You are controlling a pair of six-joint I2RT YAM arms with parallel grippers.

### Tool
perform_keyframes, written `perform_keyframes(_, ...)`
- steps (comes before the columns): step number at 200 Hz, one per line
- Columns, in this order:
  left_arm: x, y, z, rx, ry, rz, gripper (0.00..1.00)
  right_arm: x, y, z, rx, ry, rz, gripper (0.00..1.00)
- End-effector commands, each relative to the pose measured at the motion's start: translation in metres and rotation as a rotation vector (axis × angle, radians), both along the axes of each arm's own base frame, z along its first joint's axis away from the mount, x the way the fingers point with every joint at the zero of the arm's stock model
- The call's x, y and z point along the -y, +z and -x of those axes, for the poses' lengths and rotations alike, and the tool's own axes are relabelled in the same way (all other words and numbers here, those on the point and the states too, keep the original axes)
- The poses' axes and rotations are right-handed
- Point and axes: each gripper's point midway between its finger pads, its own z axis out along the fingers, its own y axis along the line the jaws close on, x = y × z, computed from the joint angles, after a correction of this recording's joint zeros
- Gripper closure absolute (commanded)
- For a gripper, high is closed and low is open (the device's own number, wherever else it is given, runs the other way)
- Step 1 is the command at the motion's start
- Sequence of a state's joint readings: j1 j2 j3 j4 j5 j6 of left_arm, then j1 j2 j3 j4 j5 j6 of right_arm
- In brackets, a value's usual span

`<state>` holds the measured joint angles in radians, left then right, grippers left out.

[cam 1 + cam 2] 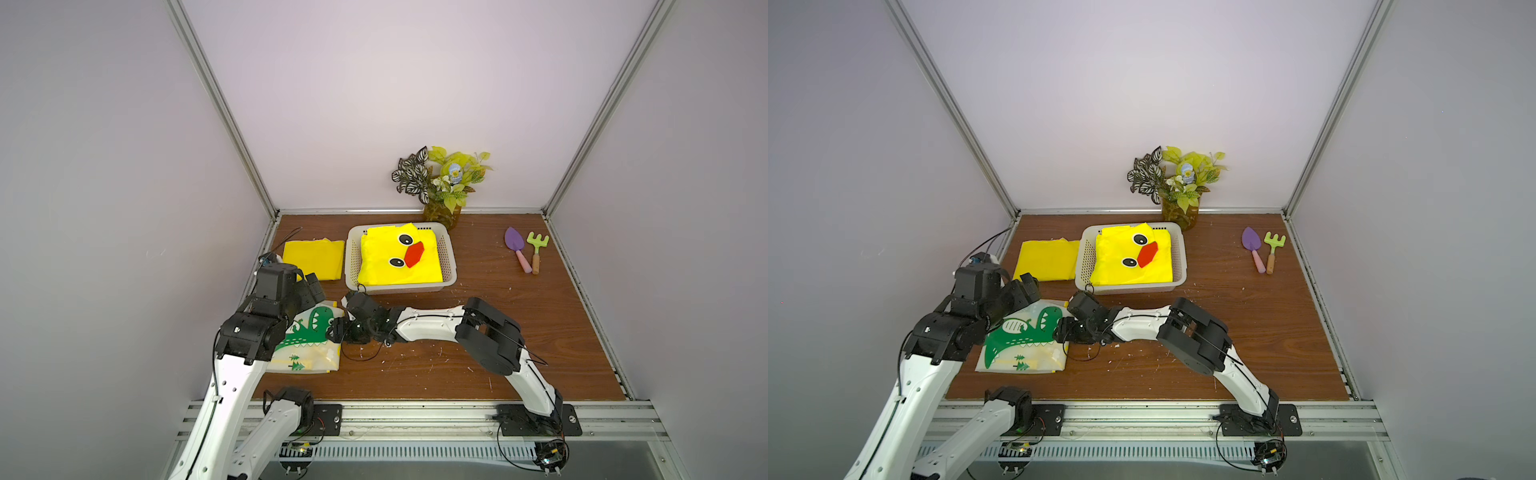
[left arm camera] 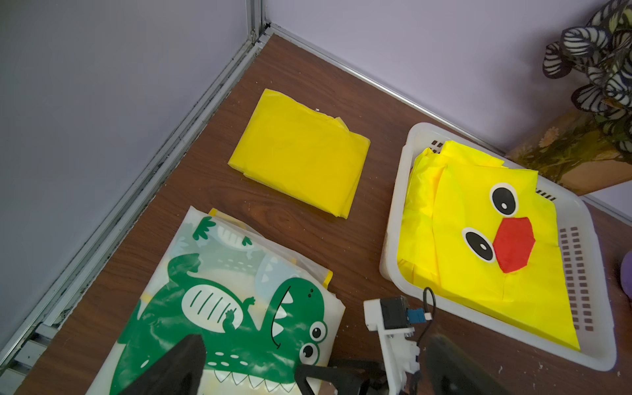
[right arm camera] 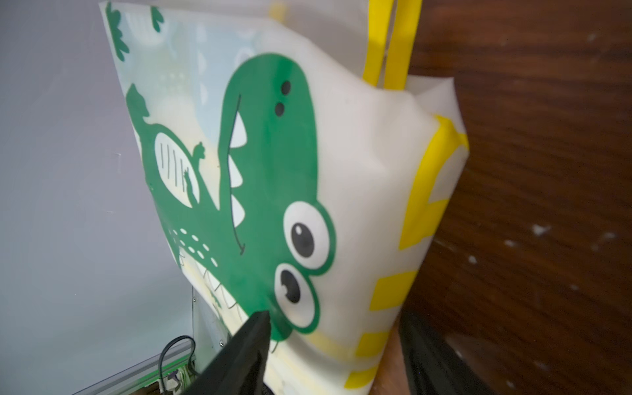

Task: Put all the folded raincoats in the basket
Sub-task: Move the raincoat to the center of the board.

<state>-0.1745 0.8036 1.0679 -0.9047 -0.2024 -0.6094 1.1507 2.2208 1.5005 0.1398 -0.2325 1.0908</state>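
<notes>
The white basket (image 1: 451,257) (image 1: 1086,257) (image 2: 398,191) stands mid-table with a yellow duck-face raincoat (image 1: 399,257) (image 2: 478,239) folded inside. A plain yellow folded raincoat (image 1: 313,259) (image 2: 301,154) lies to its left. A folded white raincoat with a green dinosaur (image 1: 311,336) (image 1: 1025,336) (image 3: 273,171) lies at the front left. My right gripper (image 1: 336,328) (image 3: 337,328) straddles its right edge, open: one fingertip (image 3: 261,319) touches the top, the other stands apart at the table side. My left gripper (image 1: 311,286) (image 2: 314,372) hangs open over its far left part.
A potted plant (image 1: 442,183) stands behind the basket at the back wall. A purple trowel (image 1: 515,249) and a green rake (image 1: 537,249) lie at the right. The left wall and its metal rail run close beside the raincoats.
</notes>
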Motion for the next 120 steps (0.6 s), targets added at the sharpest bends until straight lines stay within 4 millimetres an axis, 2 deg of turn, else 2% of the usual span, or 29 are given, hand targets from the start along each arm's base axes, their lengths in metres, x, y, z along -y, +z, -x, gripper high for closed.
perform_keyframes(1, -0.004, -0.011, 0.004, -0.049, -0.002, -0.025, 0.00, 0.010, -0.030, 0.009, -0.049, -0.010, 0.061, 0.40)
perform_keyframes(18, 0.000, -0.018, 0.004, -0.069, -0.018, -0.012, 0.00, 0.014, -0.036, 0.010, -0.062, -0.021, 0.069, 0.45)
perform_keyframes(53, -0.005, -0.015, 0.007, -0.050, 0.009, -0.012, 0.00, 0.017, -0.031, 0.008, -0.040, -0.031, 0.073, 0.53)
perform_keyframes(93, 0.001, -0.033, 0.009, -0.094, -0.011, 0.010, 0.00, 0.018, -0.027, 0.008, -0.026, -0.021, 0.082, 0.85)
perform_keyframes(120, -0.001, -0.036, 0.015, -0.085, 0.005, 0.023, 0.00, 0.029, -0.022, 0.007, 0.010, -0.019, 0.122, 0.92)
